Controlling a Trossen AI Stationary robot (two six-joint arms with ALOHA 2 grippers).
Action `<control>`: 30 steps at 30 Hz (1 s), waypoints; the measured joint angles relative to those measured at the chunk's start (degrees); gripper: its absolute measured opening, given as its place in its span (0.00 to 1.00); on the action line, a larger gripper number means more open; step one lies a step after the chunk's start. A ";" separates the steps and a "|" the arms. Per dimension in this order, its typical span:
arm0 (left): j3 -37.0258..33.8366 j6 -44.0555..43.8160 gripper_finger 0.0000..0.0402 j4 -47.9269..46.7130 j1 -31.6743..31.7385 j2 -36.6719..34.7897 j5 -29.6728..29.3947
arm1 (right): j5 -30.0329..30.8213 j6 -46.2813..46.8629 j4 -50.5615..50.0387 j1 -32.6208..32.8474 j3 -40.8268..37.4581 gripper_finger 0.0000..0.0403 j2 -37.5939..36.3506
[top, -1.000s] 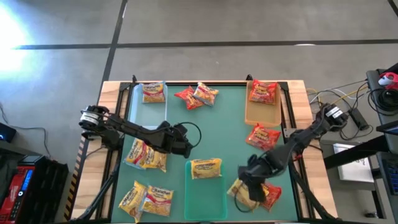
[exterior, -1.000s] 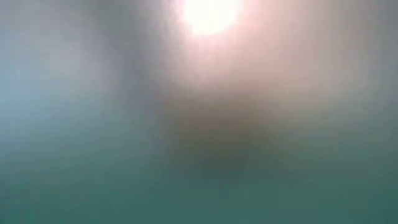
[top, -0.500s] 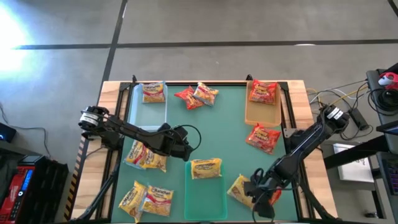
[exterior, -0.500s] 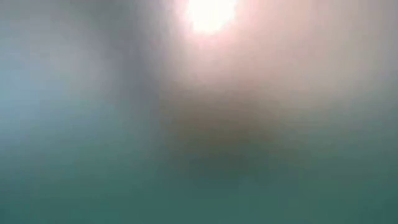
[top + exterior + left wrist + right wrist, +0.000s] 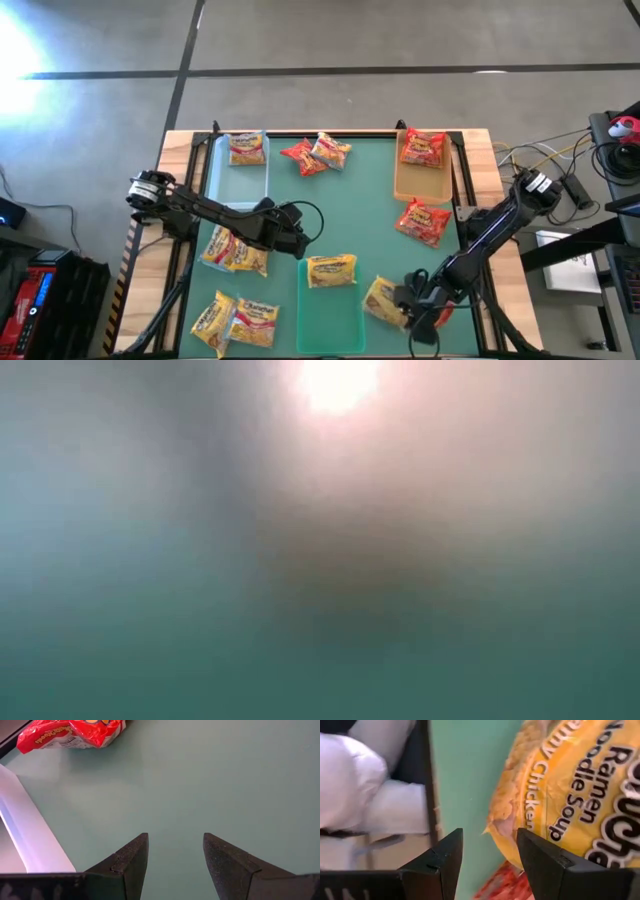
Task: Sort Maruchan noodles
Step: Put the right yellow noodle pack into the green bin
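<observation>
Low at the table's near right corner, the right gripper [image 5: 487, 865] hovers with fingers parted and empty beside a yellow noodle packet [image 5: 383, 298] lying over a red one, a light, crinkly, slippery, crushable pack probably best pinched by its flat crimped edge.

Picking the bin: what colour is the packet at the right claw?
Yellow packet, clearest in the right wrist view.
</observation>
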 joint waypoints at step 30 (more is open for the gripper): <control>-0.10 0.30 0.43 0.18 0.00 0.02 0.00 | 2.17 -8.07 7.08 -3.98 1.25 0.44 3.57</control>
